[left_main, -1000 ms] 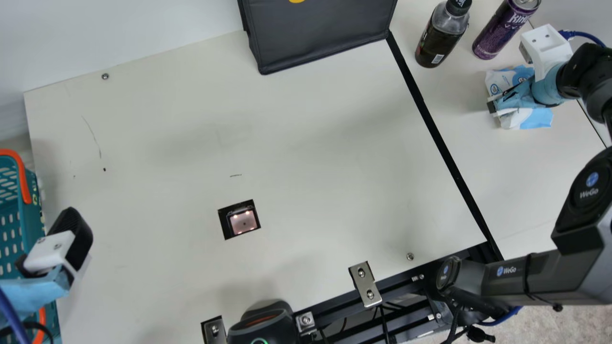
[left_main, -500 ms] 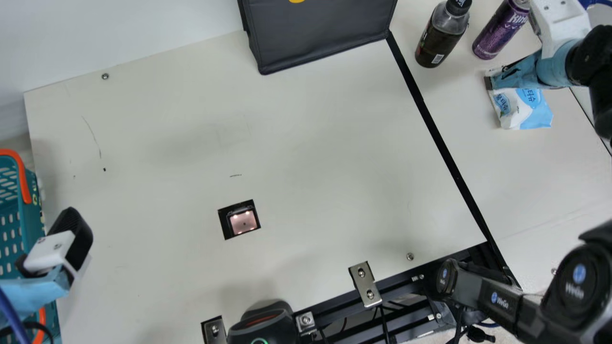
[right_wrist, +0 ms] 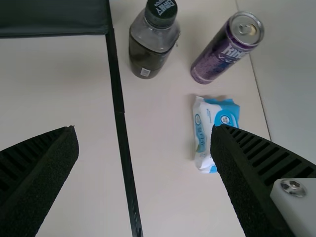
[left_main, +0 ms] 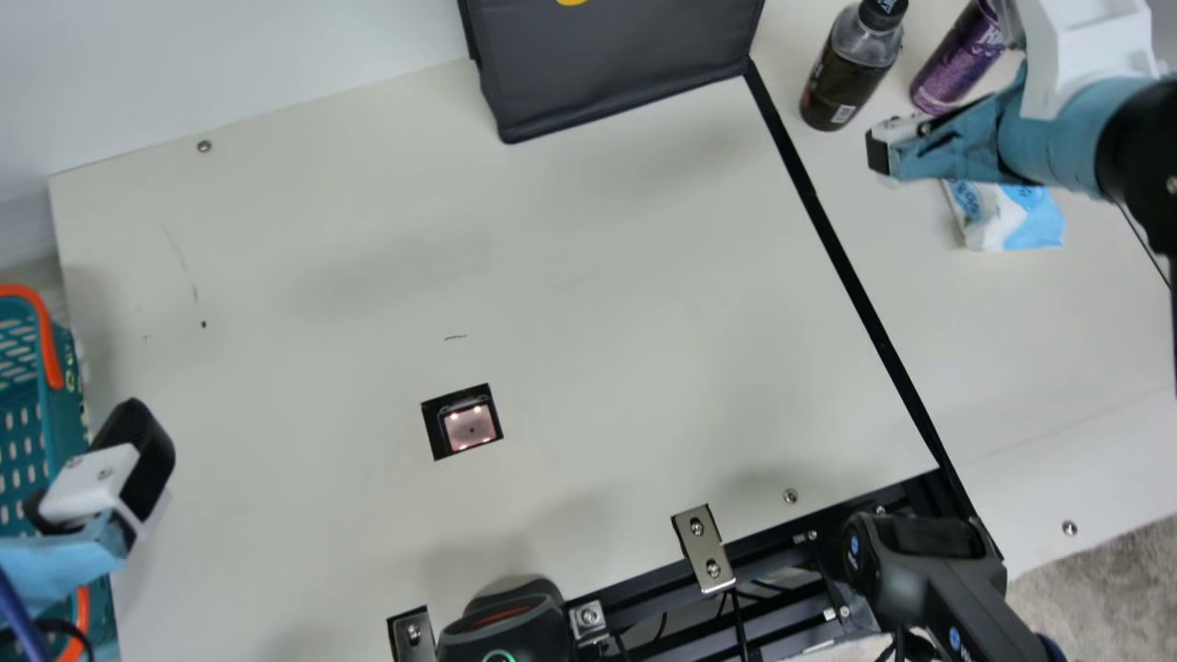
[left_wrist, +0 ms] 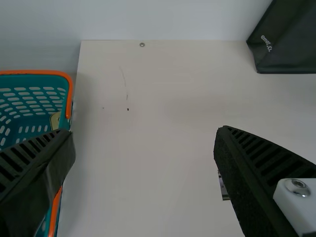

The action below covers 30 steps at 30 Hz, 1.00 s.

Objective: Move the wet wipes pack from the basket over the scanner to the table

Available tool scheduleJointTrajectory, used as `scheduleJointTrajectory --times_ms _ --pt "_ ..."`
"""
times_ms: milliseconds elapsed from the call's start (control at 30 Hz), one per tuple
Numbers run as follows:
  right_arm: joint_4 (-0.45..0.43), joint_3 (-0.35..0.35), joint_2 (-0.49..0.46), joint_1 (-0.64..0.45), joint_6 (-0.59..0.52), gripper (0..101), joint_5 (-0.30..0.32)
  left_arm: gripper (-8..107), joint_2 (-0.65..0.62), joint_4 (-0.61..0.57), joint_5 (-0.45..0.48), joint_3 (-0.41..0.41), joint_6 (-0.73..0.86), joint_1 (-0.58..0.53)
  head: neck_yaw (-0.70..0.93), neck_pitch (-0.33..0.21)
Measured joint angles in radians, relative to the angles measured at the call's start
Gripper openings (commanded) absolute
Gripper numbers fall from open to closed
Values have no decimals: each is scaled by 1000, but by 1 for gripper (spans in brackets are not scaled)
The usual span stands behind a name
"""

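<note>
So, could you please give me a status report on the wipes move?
Left gripper and right gripper open, empty. Wet wipes pack on table. Purple can and bottle nearby, possible snags.

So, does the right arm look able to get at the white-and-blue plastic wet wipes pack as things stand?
Probably yes: the right gripper hangs open nearby, and nothing lies on the pack. The purple metal can stands close to one end, so that side may need some care.
</note>
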Motion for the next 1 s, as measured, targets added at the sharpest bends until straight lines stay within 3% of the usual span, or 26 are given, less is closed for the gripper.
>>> scheduleJointTrajectory --times_ms 433,767,1000 --pt "12 0 -202 218 151 95 94 90 -29 -160 36 -48 229 235 291 0" --pt "19 -1 -364 391 272 95 178 90 -52 -282 63 -85 399 410 296 -2" --pt "19 -2 -376 404 272 95 181 90 -68 -365 82 -110 518 531 295 -2"
